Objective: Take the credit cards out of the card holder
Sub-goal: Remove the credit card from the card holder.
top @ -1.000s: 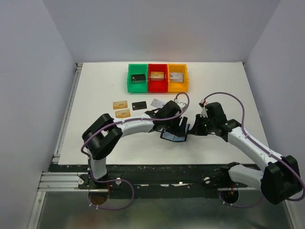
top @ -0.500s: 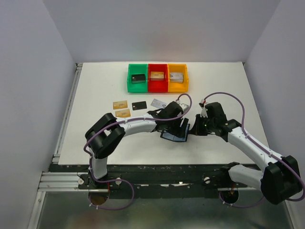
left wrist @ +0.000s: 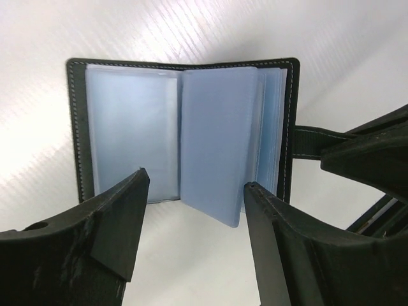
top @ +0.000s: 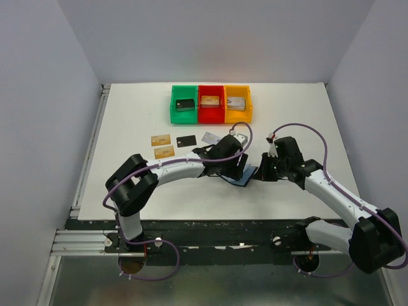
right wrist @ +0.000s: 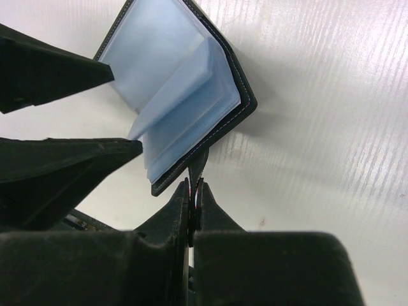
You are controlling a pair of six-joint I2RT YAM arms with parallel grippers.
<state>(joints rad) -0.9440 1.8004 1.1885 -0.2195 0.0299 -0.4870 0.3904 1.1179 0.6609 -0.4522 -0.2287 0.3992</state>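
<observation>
The card holder [left wrist: 127, 127] is held open above the white table, black with bluish clear pockets; no card shows in the pockets I can see. It also shows in the right wrist view [right wrist: 172, 70] and the top view [top: 244, 176]. My left gripper [left wrist: 197, 185] is open, its fingers either side of the holder's near edge, one loose pocket leaf between them. My right gripper [right wrist: 196, 185] is shut on the holder's black strap [left wrist: 312, 137]. Two tan-gold cards [top: 160, 139], a black card [top: 186, 141] and a silver card [top: 211, 137] lie on the table left of the grippers.
Green [top: 184, 113], red [top: 211, 113] and orange [top: 238, 113] bins stand in a row at the back, each with a blocky item inside. Grey walls close in both sides. The left arm [top: 178, 169] arches across the table's middle.
My left gripper has drawn slightly back and up from the holder. The holder has shifted a little to the right and shows less. The right gripper has kept its hold.
</observation>
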